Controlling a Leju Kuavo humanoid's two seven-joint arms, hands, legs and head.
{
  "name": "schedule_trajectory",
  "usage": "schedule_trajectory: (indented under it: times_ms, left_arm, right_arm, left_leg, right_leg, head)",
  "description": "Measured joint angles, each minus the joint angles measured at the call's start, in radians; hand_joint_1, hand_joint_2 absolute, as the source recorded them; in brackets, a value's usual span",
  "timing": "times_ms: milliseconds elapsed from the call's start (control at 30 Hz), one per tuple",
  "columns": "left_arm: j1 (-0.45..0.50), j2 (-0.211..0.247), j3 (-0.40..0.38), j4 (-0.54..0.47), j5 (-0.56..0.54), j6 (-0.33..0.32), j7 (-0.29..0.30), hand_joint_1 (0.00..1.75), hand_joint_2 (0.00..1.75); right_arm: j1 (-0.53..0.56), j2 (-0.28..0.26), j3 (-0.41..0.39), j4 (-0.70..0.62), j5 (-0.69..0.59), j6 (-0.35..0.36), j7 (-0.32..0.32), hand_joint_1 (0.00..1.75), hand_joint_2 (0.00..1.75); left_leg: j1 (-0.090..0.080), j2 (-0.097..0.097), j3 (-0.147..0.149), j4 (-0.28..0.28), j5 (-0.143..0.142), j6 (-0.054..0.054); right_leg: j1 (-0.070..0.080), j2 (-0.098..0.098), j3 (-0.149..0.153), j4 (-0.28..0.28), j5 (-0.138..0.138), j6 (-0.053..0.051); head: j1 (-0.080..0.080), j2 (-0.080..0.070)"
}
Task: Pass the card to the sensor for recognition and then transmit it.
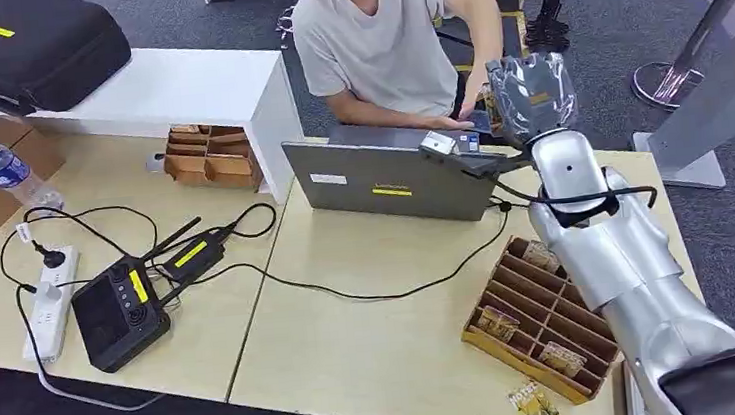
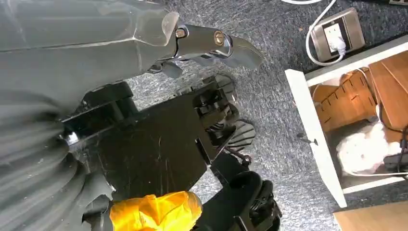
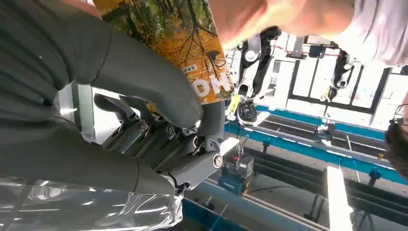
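A card printed with an orange autumn forest is pinched between the thumb and fingers of my right hand. That hand, wrapped in clear plastic, is raised above the laptop's right corner, beside a small grey sensor unit on the laptop's top edge. A person's hand is at the card's far end; whether it grips the card I cannot tell. The person sits behind the laptop and reaches an arm toward my hand. My left hand hangs over grey carpet, fingers stretched out, holding nothing.
A grey laptop stands at mid-table with cables trailing from it. A wooden compartment tray with card packs lies under my right arm, with loose cards at the table edge. To the left are a black controller, a power strip and a water bottle.
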Motion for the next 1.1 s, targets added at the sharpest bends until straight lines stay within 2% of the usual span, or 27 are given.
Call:
schedule_trajectory:
  times_ms: [467,733,767,933,1100]
  left_arm:
    - [0.0,0.0,-0.003,0.0,-0.001,-0.001,0.0,0.0,1.75]
    - [-0.001,-0.002,-0.004,0.0,-0.01,-0.005,0.0,0.0,1.75]
    - [-0.001,-0.003,-0.004,0.0,-0.01,-0.006,0.0,0.0,1.75]
    - [-0.002,-0.005,-0.004,0.0,-0.013,-0.04,0.013,0.0,1.75]
    - [-0.003,-0.005,-0.004,0.0,-0.007,-0.027,0.027,0.0,1.75]
  right_arm:
    - [-0.002,0.005,0.011,0.021,0.0,-0.001,-0.003,1.75,1.75]
    - [-0.005,0.026,0.019,0.024,0.0,-0.004,-0.009,1.75,1.75]
    - [-0.006,0.027,0.02,0.024,0.0,-0.005,-0.009,0.0,1.75]
    - [-0.01,0.032,0.025,0.024,0.0,-0.015,-0.026,0.0,1.75]
    - [-0.015,0.031,0.026,0.03,0.0,-0.023,-0.019,0.0,1.75]
  left_leg:
    - [0.0,0.0,0.0,0.0,0.0,0.0]
    - [0.0,0.0,-0.001,0.0,0.0,0.0]
    - [0.0,0.0,-0.001,0.0,0.0,0.0]
    - [0.0,0.0,0.0,0.0,0.0,0.0]
    - [0.0,0.0,0.0,0.0,0.0,0.0]
  right_leg:
    - [0.0,0.0,0.0,0.0,0.0,0.0]
    - [0.0,0.0,-0.001,0.0,0.0,0.0]
    - [0.0,0.0,-0.001,0.0,0.0,0.0]
    - [0.0,0.0,-0.001,0.0,0.0,0.0]
    - [0.0,0.0,-0.001,0.0,0.0,0.0]
  head:
    - [0.0,0.0]
    - [0.0,0.0]
    - [0.0,0.0]
    - [0.0,0.0]
    - [0.0,0.0]
